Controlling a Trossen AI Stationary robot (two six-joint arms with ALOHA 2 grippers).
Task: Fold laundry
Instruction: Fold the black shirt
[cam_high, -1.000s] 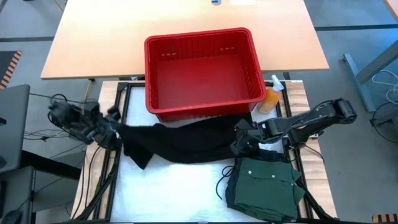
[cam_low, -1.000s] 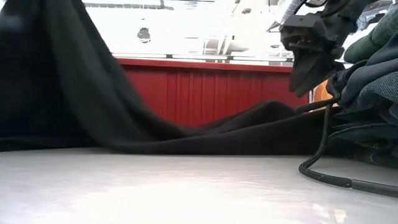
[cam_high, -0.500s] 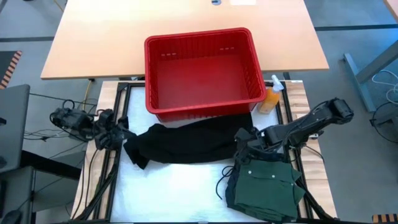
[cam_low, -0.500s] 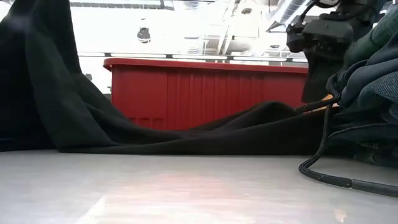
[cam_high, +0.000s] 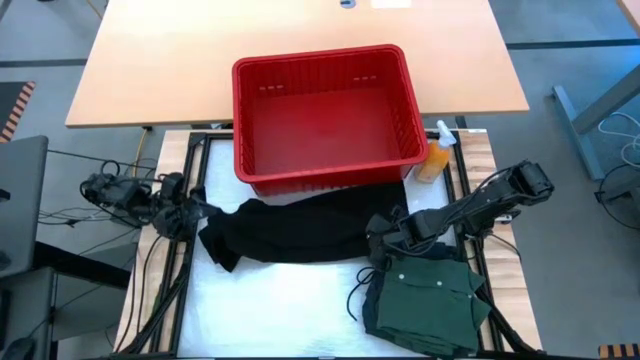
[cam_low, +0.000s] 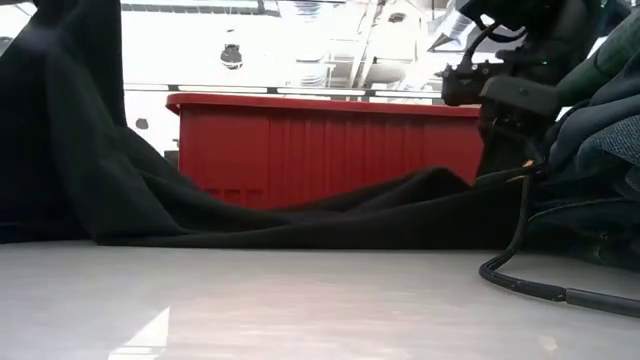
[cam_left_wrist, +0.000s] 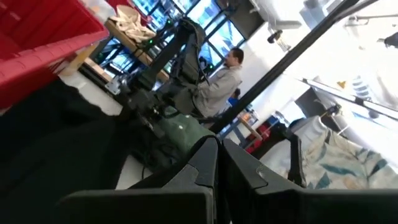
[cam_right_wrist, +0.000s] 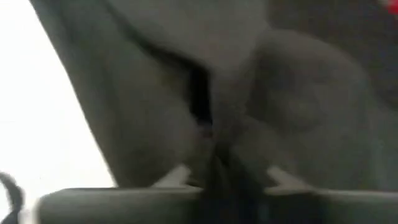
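A black garment (cam_high: 290, 228) lies stretched across the table in front of the red basket. Its left end rises off the table in the low view (cam_low: 70, 120). My left gripper (cam_high: 192, 216) is shut at that left end. My right gripper (cam_high: 385, 232) is low at the garment's right end, shut, with dark cloth bunched at its fingertips (cam_right_wrist: 214, 165). A folded dark green buttoned shirt (cam_high: 428, 298) rests on top of a pile of dark garments at the table's near right. My left gripper holds the black garment's left end (cam_high: 208, 222), coming level from the table's left; that end is lifted and the cloth slopes down slack to the table (cam_low: 200, 215). My right gripper pinches the garment's right end (cam_right_wrist: 205, 124) from above, where folds gather; that end lies on the table.
The red basket (cam_high: 250, 120) stands just behind the garment, and an orange spray bottle (cam_high: 437, 155) is at its right corner. A dark cable (cam_low: 520, 280) curls beside the green pile. White table surface (cam_high: 280, 305) lies open toward the near edge. A person sits in the room beyond (cam_left_wrist: 217, 84).
My left gripper moved toward the table's right and came down, so the garment's lifted left end dropped and the cloth slackened. My right gripper shifted slightly left and lowered onto the garment's right end. The middle of the garment stayed on the table.
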